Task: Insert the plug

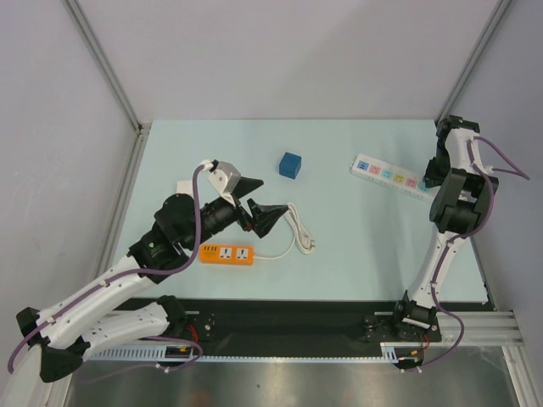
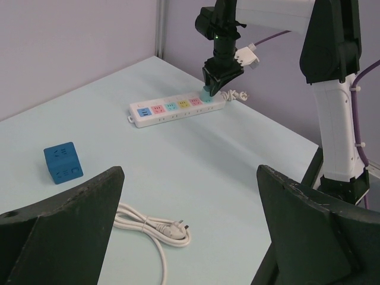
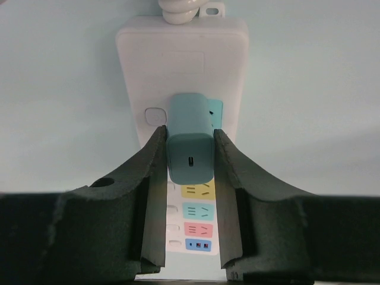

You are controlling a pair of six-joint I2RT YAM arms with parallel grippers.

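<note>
the plug (image 3: 190, 154), a small teal adapter block, stands upright on the white power strip (image 3: 136, 65) at the socket nearest the strip's cable end, close to the far right corner of the tabletop (image 1: 356, 246). the right tool (image 3: 189, 136) is clenched on it, one finger flat on each side face. from the wrist view it is hard to say whether the pins are fully home or only partway in.

it looks like a light, rigid body with a smooth plastic shell, so it should not deform but could slip or tip under a squeeze. the two flat sides are the place to hold it, low on the body, pushing straight down along the pins so the strip does not slide.

the left tool (image 1: 257, 201) hangs released, fingers wide apart, above the near left part of the tabletop, by an orange strip (image 1: 227, 253) and a coiled white cord (image 1: 297, 229). a blue cube (image 1: 291, 164) sits alone toward the far edge.
</note>
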